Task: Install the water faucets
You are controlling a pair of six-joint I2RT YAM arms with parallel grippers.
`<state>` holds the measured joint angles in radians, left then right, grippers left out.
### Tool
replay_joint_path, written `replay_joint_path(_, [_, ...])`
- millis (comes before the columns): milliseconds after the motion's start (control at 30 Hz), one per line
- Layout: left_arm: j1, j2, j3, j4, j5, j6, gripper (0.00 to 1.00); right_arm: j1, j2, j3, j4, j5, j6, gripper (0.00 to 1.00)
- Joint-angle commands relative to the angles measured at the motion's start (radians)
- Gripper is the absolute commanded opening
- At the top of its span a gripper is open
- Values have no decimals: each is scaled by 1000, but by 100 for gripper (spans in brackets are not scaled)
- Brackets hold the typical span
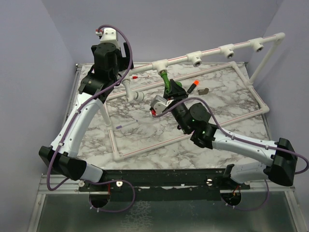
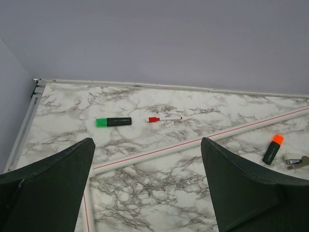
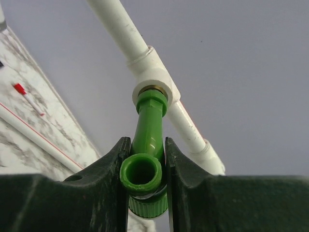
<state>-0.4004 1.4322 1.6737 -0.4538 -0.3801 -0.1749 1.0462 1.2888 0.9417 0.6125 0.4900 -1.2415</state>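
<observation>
Up at the raised pipe's second tee socket (image 1: pixel 159 64) from the left, the right tool (image 3: pixel 146 152) pinches the green faucet (image 3: pixel 149 121) between its fingers. The faucet's end sits in the socket, and the right wrist view shows the metal ring (image 3: pixel 153 89) there. Only the left wrist view shows the left tool (image 2: pixel 147 164) spread wide over the counter (image 2: pixel 145 101), with a green highlighter (image 2: pixel 113 122), red pen (image 2: pixel 165 118) and orange highlighter (image 2: pixel 273 149) beyond.
</observation>
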Motion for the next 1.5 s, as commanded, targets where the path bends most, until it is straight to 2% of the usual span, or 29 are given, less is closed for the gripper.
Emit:
replay_joint_path(0, [-6, 23, -35, -143, 58, 6, 92, 6, -21, 75, -46, 46, 319, 1])
replay_joint_path(133, [-6, 22, -34, -146, 64, 5, 92, 6, -19, 115, -78, 99, 583, 0])
replay_joint_path(567, [-8, 18, -34, -148, 86, 1, 92, 6, -28, 116, -64, 260, 1284, 1])
replay_joint_path(767, [-9, 11, -36, -148, 92, -1, 92, 5, -58, 119, -142, 326, 1656, 1])
replay_joint_path(1067, [-14, 7, -40, -148, 99, -3, 92, 0, -113, 47, -279, 329, 2330, 1])
replay_joint_path(1133, [-14, 5, -40, -149, 97, -2, 92, -4, -124, 32, -290, 306, 2438, 0])
replay_joint_path(1233, [-14, 4, -42, -148, 94, 0, 92, -5, -133, 32, -299, 288, 2505, 1])
replay_joint_path(1267, [-14, 2, -43, -148, 95, 0, 92, -5, -137, 34, -305, 287, 2510, 3])
replay_joint_path(1400, [-15, -1, -40, -148, 94, 0, 92, -5, -153, 31, -326, 287, 2494, 36])
replay_joint_path(1467, [-15, -1, -41, -148, 90, 2, 92, -5, -163, 15, -329, 289, 2489, 49])
